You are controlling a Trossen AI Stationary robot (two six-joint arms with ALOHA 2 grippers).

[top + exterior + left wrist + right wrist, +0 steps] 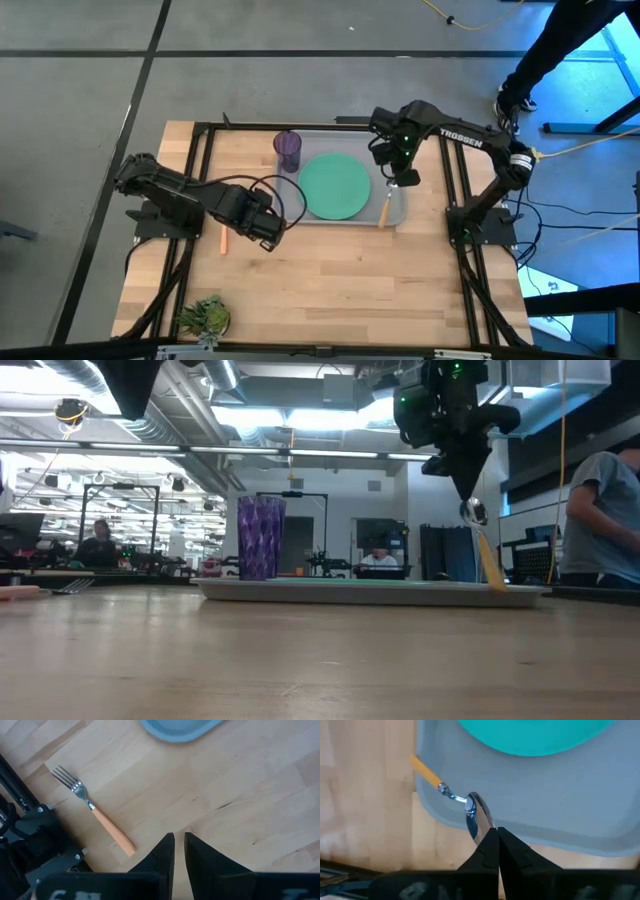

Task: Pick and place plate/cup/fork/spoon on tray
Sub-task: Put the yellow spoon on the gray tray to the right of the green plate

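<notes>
The grey tray point(392, 213) lies at the table's far middle. The mint-green plate point(335, 186) lies flat in it, and the purple cup point(288, 150) stands upright at its far left corner; the cup also shows in the low view point(260, 537). My right gripper point(397, 180) hangs over the tray's right end, shut on the spoon point(483, 545). The fork point(95, 812) lies flat on the wood left of the tray, tines toward the far edge. My left gripper point(179, 845) is shut and empty, well above the table near the fork. My right gripper pinches the spoon's silver bowl point(472, 817) between its two fingers, which come from above, pointing down. The spoon hangs slanting below them. Its orange handle point(490, 568) runs down toward the near edge, with its free end at the tray's near rim.
A small green plant point(205, 315) sits at the table's near left corner. Black frame rails point(200, 170) run along both sides of the table. A person point(600, 520) stands beyond the table's right side. Bare wood lies near the front of the tray.
</notes>
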